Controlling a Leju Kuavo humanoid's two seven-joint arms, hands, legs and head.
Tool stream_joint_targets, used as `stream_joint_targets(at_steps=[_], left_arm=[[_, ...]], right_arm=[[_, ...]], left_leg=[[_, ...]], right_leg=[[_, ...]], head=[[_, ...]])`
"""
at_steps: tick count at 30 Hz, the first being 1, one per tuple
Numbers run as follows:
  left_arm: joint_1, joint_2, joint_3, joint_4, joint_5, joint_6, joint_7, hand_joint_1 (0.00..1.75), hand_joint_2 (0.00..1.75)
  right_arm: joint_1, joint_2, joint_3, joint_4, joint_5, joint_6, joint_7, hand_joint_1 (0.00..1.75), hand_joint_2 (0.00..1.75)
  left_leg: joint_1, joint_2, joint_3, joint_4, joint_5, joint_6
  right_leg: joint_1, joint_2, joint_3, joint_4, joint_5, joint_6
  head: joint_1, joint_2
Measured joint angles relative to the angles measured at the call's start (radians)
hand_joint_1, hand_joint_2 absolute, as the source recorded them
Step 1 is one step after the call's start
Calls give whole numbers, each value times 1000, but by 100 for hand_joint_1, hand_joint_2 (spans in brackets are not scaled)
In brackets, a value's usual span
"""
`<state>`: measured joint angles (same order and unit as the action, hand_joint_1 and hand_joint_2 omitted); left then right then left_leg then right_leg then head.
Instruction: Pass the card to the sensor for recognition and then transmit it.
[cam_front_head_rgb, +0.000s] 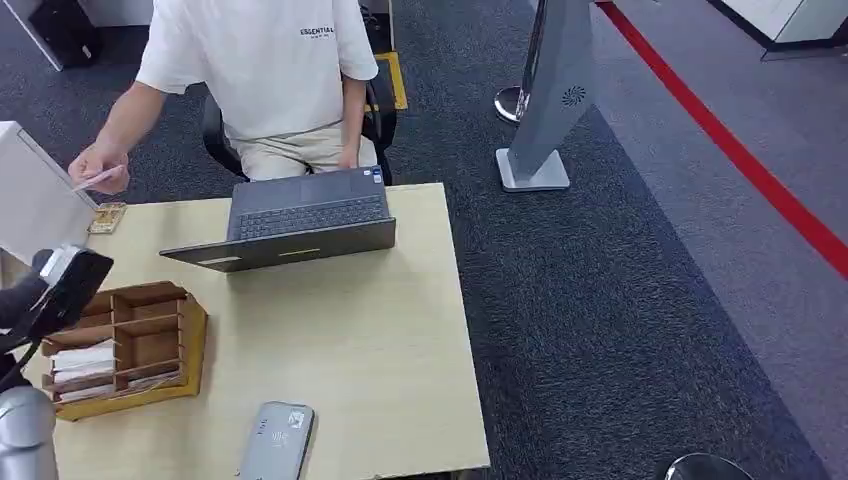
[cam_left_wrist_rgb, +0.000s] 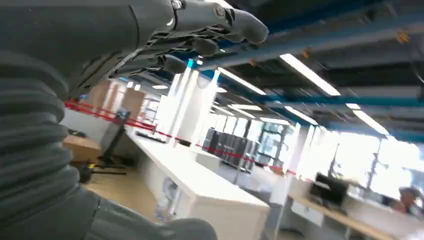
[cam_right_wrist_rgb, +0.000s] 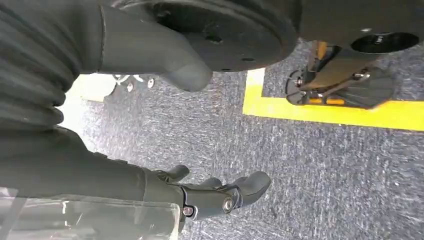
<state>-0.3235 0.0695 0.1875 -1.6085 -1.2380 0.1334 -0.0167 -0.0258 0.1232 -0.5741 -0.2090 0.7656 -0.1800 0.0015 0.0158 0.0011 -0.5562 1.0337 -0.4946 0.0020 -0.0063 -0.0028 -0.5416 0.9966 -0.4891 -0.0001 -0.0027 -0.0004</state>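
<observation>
A person in a white shirt sits behind the laptop and pinches a pale card (cam_front_head_rgb: 97, 179) in one hand above the table's far left corner. The grey flat sensor (cam_front_head_rgb: 276, 441) lies near the table's front edge. My left arm (cam_front_head_rgb: 24, 420) rises at the left edge, beside the wooden organizer. In the left wrist view my left hand (cam_left_wrist_rgb: 200, 30) points toward the ceiling, its fingers apart and nothing in them. My right hand (cam_right_wrist_rgb: 220, 192) hangs over the carpet, loosely spread and holding nothing.
A dark open laptop (cam_front_head_rgb: 300, 215) stands at the back of the wooden table (cam_front_head_rgb: 380, 330). A wooden organizer (cam_front_head_rgb: 130, 345) with several white cards sits front left. A small wooden holder (cam_front_head_rgb: 107, 217) lies at the far left. A grey kiosk stand (cam_front_head_rgb: 550, 100) stands on the carpet beyond.
</observation>
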Motion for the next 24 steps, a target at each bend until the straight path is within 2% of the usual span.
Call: stream_joint_targets(at_steps=[4, 8, 14, 20, 21, 24], left_arm=[[-125, 54, -143, 142, -47, -37, 41, 0, 175], [-166, 69, -208, 191, -54, -36, 51, 0, 175], [-181, 77, -258, 208, -54, -30, 59, 0, 175], [-178, 78, -269, 218, -44, -8, 63, 0, 175], [-178, 78, -269, 220, -42, -4, 62, 175, 175], [-172, 79, -269, 221, -29, 6, 59, 175, 175]], right_arm=[[2, -5, -1, 0, 8, 6, 7, 0, 175], [5, -5, -1, 0, 10, 6, 10, 0, 175], [6, -5, -5, 0, 12, 6, 16, 0, 175], [10, -5, -8, 0, 21, 10, 16, 0, 175], [10, -5, -8, 0, 24, 10, 16, 0, 175], [10, -5, -9, 0, 31, 10, 15, 0, 175]], left_leg=[[0, 3, -6, 0, 3, 0], [-1, 5, -7, 0, 3, 0], [-1, 5, -7, 0, 3, 0], [0, 5, -7, 0, 3, 0], [0, 5, -7, 0, 3, 0], [0, 5, -7, 0, 3, 0]], right_leg=[[0, 3, -6, 1, 5, 0], [0, 6, -7, 1, 5, 1], [0, 5, -8, 1, 5, 1], [0, 5, -8, 1, 5, 1], [0, 5, -8, 1, 5, 1], [0, 5, -8, 1, 5, 1]], head=[[1, 0], [2, 0], [2, 0], [2, 0], [2, 0], [2, 0]])
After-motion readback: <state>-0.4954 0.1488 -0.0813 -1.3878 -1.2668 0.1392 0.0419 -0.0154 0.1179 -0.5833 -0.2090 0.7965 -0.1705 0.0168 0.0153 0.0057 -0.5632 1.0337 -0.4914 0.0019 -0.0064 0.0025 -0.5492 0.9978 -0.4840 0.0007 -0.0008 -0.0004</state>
